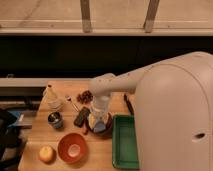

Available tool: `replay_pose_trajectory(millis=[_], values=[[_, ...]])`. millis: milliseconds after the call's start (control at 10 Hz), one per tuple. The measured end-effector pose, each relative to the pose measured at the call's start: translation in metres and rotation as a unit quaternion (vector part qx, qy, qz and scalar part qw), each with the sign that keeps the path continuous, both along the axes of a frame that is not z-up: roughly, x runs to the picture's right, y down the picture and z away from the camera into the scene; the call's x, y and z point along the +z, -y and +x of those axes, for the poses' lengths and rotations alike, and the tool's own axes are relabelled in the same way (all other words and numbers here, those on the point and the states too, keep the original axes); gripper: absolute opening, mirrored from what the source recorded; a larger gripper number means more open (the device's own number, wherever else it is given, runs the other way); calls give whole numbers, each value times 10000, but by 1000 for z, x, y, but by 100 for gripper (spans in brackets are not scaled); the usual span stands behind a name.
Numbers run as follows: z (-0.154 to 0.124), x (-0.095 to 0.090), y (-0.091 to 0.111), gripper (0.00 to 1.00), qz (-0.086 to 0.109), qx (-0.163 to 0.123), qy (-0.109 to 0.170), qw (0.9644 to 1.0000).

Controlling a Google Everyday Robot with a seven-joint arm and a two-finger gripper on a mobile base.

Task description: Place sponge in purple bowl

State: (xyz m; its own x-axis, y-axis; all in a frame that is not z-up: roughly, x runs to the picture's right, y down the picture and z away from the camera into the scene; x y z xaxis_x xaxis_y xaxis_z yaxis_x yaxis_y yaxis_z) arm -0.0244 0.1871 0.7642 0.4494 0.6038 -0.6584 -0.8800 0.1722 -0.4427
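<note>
the gripper (99, 120) hangs low over the purple bowl (90, 129) on the worktop (102, 157), sponge (100, 127) beneath it.

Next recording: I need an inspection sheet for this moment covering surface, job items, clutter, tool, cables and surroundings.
Surface: wooden table, crowded.
Job's things: purple bowl mostly hidden under the arm; a grey-blue piece, likely the sponge, at the bowl.
Clutter: orange bowl, green tray, flat black object, small dark cup, yellow fruit, pale bottle, reddish cluster, dark utensil.
Tool: tool down over the purple bowl.
Cables: nothing seen.
Surroundings: dark wall and a window ledge behind.
</note>
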Motion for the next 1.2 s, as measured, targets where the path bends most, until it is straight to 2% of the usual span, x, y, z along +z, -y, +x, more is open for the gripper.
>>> replay_pose_trajectory(millis=[300,500,700,1200], values=[[11,2,8,64,180,225,-66,9996],[11,1,17,79,339,285,-41,9990],[11,1,26,80,470,322,3,9984],[10,1,26,80,470,305,20,9984]])
